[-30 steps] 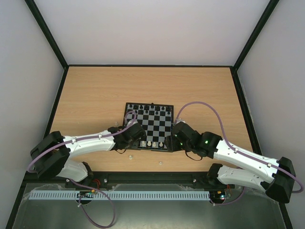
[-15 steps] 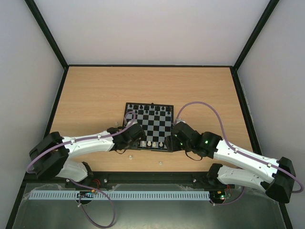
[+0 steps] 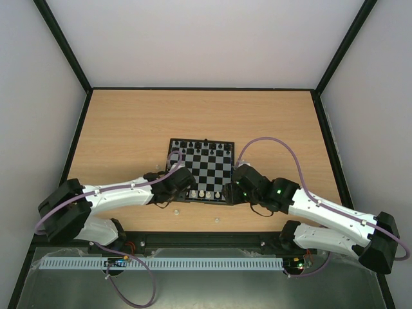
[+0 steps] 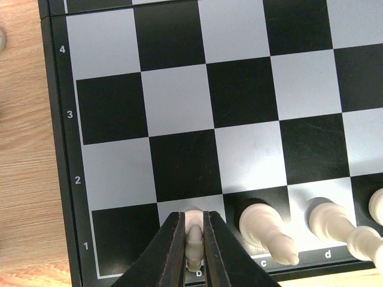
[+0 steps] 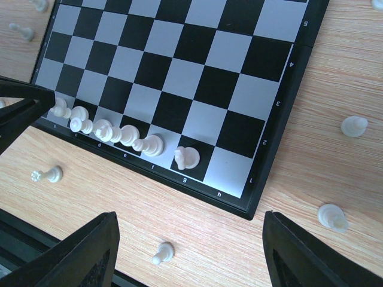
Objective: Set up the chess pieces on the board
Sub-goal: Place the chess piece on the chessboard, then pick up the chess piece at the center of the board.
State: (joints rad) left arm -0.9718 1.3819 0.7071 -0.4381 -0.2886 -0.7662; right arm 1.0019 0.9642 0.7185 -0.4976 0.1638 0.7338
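2 pincers, quick update: my left pincer (image 4: 191, 217) is pinching a white chess piece (image 4: 194, 247) on square b1, at 7 o'clock on the board (image 4: 179, 101) seen from above. My right pincer (image 5: 188, 219) hangs spread wide over the 5 o'clock corner, holding nothing.

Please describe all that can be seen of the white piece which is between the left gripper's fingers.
The white piece is small, cream and smooth like plastic, with a rounded top. It appears upright on pale square b1 of the board, in the near row, beside other white pieces. The left gripper is shut on it. Its two black fingers press its sides and hide most of it, so its kind cannot be told.
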